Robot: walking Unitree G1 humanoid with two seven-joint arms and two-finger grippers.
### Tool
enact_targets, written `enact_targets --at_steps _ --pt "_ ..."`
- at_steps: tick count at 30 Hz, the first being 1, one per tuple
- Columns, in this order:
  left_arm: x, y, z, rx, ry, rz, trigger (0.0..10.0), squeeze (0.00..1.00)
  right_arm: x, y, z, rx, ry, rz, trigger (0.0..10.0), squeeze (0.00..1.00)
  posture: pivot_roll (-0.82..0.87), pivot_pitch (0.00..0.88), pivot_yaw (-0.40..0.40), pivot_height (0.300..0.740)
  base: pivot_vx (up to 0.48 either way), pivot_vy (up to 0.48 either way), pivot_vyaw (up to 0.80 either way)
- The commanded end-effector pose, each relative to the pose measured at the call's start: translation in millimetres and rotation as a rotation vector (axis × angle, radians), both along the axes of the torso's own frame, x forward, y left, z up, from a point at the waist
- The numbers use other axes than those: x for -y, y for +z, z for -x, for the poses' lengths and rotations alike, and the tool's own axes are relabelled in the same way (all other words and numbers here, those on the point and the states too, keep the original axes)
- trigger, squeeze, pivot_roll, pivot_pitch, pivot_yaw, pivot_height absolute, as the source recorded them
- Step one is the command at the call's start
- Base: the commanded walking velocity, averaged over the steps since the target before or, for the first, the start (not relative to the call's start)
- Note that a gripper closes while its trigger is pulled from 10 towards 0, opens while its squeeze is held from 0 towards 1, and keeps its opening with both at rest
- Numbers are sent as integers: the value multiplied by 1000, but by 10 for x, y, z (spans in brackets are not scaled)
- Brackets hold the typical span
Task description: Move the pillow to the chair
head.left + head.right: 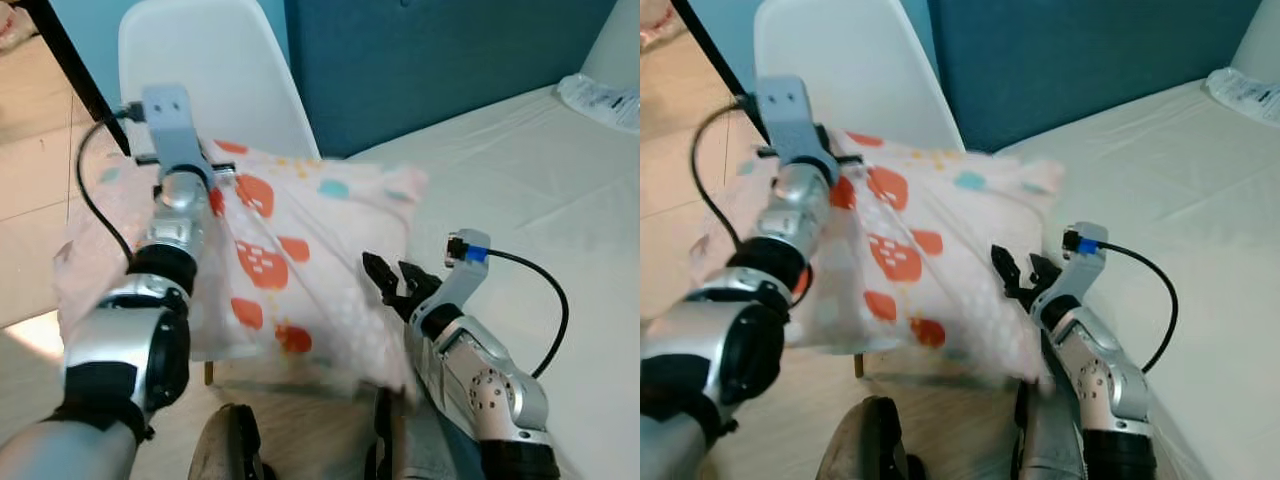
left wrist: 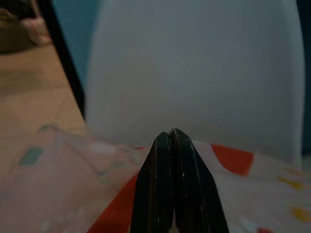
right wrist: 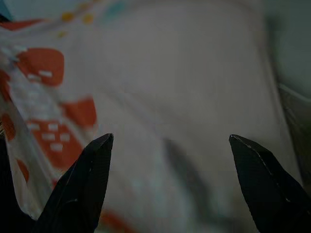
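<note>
Floor [image 1: 30, 200]: pale tiles at far left, with a black diagonal bar [image 1: 70, 65] crossing the upper left corner.
Left arm: silver, reaching forward and up from lower left; a black cable [image 1: 95, 205] loops from its wrist module.
Left gripper [image 2: 172, 145]: fingers pressed together in the left wrist view, tips at the pillow's top edge. Fabric runs up to both sides of the tips; whether any is pinched between them cannot be told for sure. From the head views the tips are hidden behind the wrist.
Pillow [image 1: 300, 250]: pale pink, printed with red-orange strawberry shapes and small teal and yellow marks. Held up and draped in front of the chair, upper left edge at the left gripper, fabric pulled into folds running down from there. Its lower edge hangs below seat level; its right corner reaches toward the bed. Edges blurred.
Chair [image 1: 215, 60]: white moulded shell, backrest upright behind the pillow. The seat is covered by the pillow; one wooden leg [image 1: 209, 373] shows under the lower edge.
Wall [image 1: 420, 50]: dark blue panel behind chair and bed.
Right gripper [image 1: 392, 280]: fingers spread wide apart, pointed at the pillow's lower right side, close to the fabric; contact cannot be told. Right wrist view has pillow cloth between the two tips.
Bed [image 1: 540, 180]: white sheet at right, with a clear plastic packet [image 1: 600, 100] near the far right edge.
</note>
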State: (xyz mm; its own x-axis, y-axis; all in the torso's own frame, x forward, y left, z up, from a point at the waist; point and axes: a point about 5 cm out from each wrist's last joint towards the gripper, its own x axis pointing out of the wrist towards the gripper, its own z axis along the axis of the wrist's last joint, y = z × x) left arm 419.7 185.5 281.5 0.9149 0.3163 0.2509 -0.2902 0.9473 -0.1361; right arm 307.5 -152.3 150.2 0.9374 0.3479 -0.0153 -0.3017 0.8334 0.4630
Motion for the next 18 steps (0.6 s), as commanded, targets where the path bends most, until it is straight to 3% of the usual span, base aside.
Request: enact_targets --at_steps 1,4,8,9,11,12,13,14,15,16,18 --pt "-169 288 41 117 62 27 0 0 -71 -2 41 10 24 -33 10000 0 -103 260 103 611 0 0 0" --pt "-203 300 43 120 74 40 0 0 -92 3 55 14 31 -34 10000 0 -109 263 106 611 0 0 0" --pt "-101 189 17 80 33 25 0 0 -85 -19 70 1 27 -26 10000 0 -106 270 106 611 0 0 0" --pt "-50 143 7 66 9 20 0 0 -83 -25 71 0 26 -24 10000 0 -106 271 106 611 0 0 0" --pt "202 -55 -19 12 -107 -31 0 0 -73 -39 73 -7 21 -19 10000 0 -102 276 105 611 0 0 0" --pt "202 -55 -19 12 -107 -31 0 0 -73 -39 73 -7 21 -19 10000 0 -102 276 105 611 0 0 0" --pt "437 -245 -16 -34 -216 -73 0 0 -70 -47 75 -12 17 -17 10000 0 -104 279 105 611 0 0 0" --pt "565 -357 2 -54 -258 -99 8157 0 -73 -44 77 -12 16 -18 10000 0 -105 280 105 611 0 0 0" --pt "641 -422 15 -65 -282 -114 8157 0 -75 -42 79 -11 17 -19 10000 0 -105 280 105 611 0 0 0" --pt "743 -506 33 -85 -327 -131 10000 0 -78 -39 83 -11 17 -20 10000 0 -105 283 105 611 0 0 0" --pt "808 -559 46 -98 -358 -140 10000 0 -81 -38 86 -10 18 -20 10000 0 -106 283 105 611 0 0 0"
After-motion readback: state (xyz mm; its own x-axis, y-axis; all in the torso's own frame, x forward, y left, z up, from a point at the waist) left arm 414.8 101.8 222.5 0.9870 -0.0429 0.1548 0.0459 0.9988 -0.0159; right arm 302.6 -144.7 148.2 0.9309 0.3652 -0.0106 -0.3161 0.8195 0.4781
